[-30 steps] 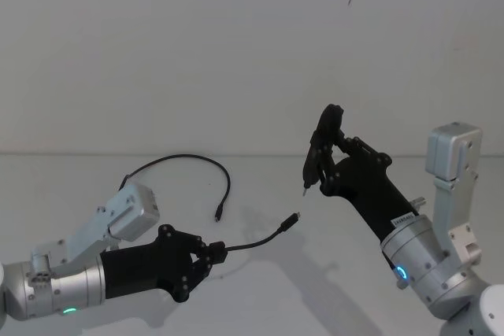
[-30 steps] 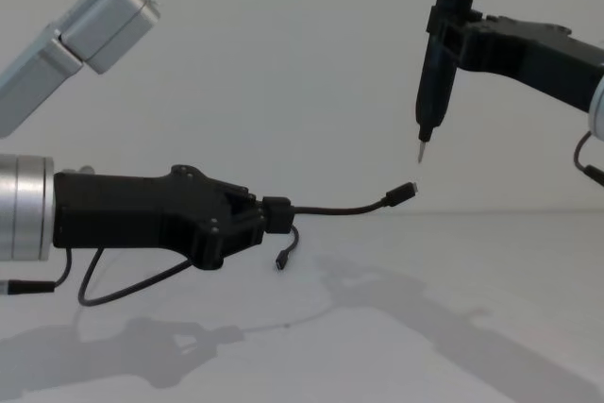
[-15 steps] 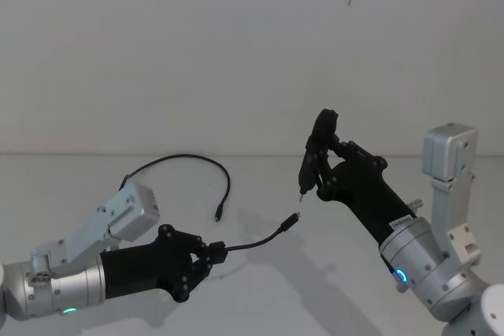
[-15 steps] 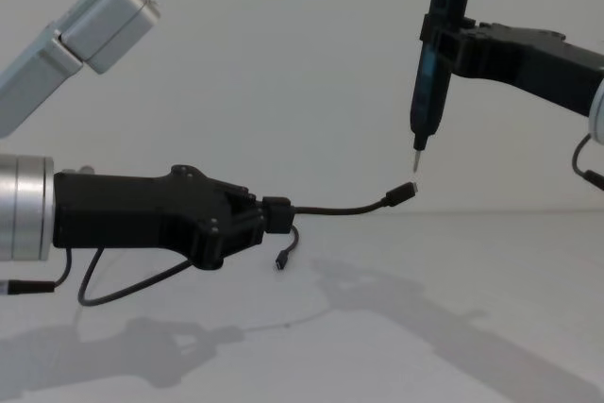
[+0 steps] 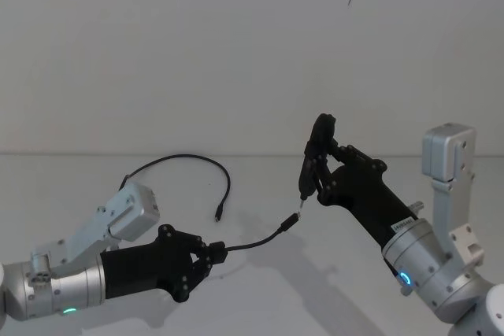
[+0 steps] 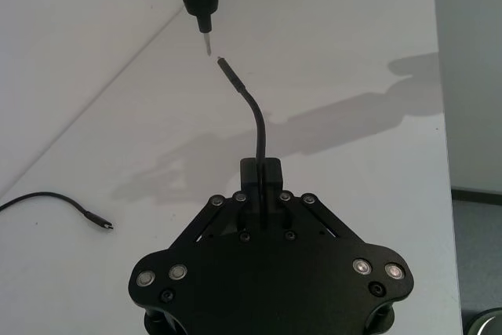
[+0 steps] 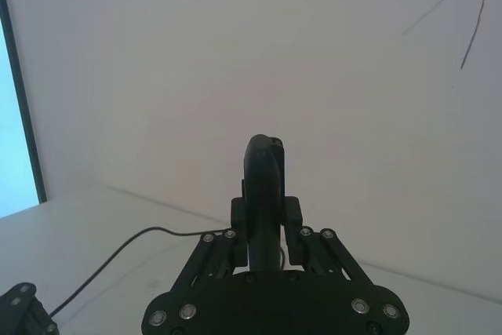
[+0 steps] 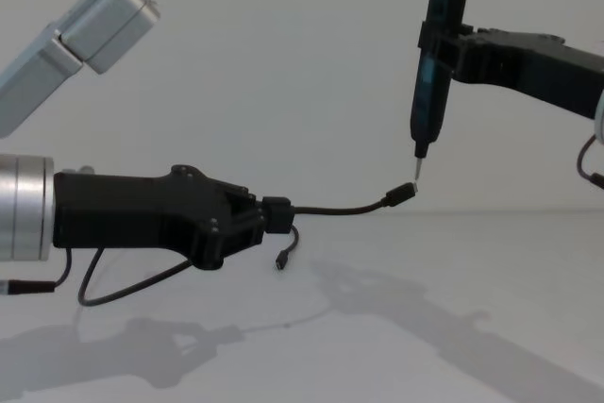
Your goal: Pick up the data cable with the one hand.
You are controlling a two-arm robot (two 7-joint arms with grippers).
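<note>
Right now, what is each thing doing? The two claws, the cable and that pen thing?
Left claw: shut on the data cable, held up above the table.
Data cable: gripped close to one plug; a short end sticks out in the air, the rest trails down, with the far plug lying on the table.
Right claw: shut on the pen-shaped tool.
Pen-shaped tool: upright, metal tip pointing down, right at the cable's raised plug.

Both arms end in matte black, angular two-fingered grippers studded with small silver screws. The left gripper [image 5: 206, 256] sits on a thick silver cylindrical wrist with a green light at its underside and a pale grey boxy link behind. The right gripper [image 5: 315, 164] joins a silver wrist bearing a blue ring light and a small white label.
</note>
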